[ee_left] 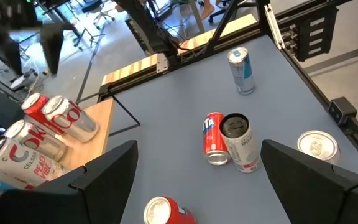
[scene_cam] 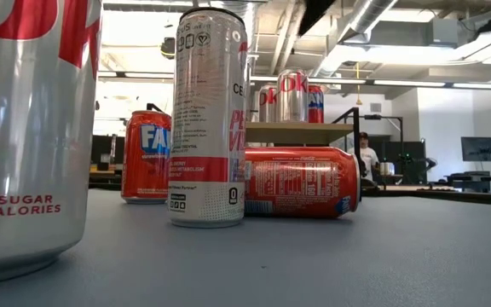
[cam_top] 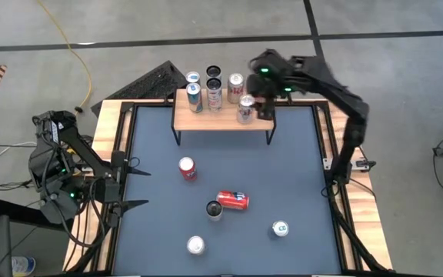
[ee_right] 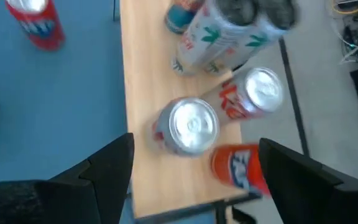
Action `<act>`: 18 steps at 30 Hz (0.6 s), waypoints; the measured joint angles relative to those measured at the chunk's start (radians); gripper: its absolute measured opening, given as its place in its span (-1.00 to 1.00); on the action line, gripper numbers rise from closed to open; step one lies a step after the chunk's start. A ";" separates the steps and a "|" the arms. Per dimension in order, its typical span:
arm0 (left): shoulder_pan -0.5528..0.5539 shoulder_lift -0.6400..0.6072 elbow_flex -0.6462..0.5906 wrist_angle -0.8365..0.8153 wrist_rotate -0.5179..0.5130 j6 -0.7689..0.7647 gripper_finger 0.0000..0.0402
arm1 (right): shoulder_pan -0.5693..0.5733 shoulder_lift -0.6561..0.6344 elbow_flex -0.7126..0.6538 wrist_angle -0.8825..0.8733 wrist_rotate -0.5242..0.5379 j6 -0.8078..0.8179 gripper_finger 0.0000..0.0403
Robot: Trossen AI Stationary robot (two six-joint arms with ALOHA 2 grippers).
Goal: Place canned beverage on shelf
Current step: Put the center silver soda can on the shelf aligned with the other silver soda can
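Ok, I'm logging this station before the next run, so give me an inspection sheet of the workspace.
Surface: dark blue table mat in a wooden frame.
Job's things: shelf at the far edge carries several upright cans; five cans remain on the mat, four upright, and the red can lies on its side against a tall can.
Clutter: nothing seen.
Grippers: right gripper open above a silver-topped can on the shelf, not gripping; left gripper open, waiting at the table's left edge.
Cables: yellow cable on the floor.
Surroundings: person far behind the table.
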 joint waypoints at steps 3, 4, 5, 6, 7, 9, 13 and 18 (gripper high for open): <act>0.000 0.000 0.000 0.001 -0.001 0.000 0.64 | -0.003 -0.084 0.000 -0.040 -0.020 0.081 0.59; 0.000 0.000 0.000 0.001 -0.001 0.000 0.64 | -0.008 -0.112 0.000 -0.062 -0.041 0.117 0.58; 0.000 0.000 0.000 0.001 0.000 0.000 0.64 | -0.011 -0.142 0.000 -0.081 -0.068 0.155 0.57; 0.000 0.000 0.000 0.001 -0.001 0.000 0.64 | -0.015 -0.170 0.000 -0.096 -0.091 0.192 0.57; 0.000 0.000 0.000 0.001 -0.001 0.001 0.64 | -0.016 -0.197 0.001 -0.111 -0.102 0.225 0.57; 0.000 0.000 0.000 0.000 -0.001 0.011 0.64 | -0.010 -0.251 -0.002 -0.125 -0.099 0.286 0.57; 0.000 0.000 -0.010 0.010 -0.005 0.025 0.64 | 0.028 -0.367 -0.102 -0.122 -0.053 0.379 0.56; 0.000 0.000 -0.059 0.028 -0.028 0.031 0.64 | 0.100 -0.566 -0.446 -0.052 0.060 0.479 0.56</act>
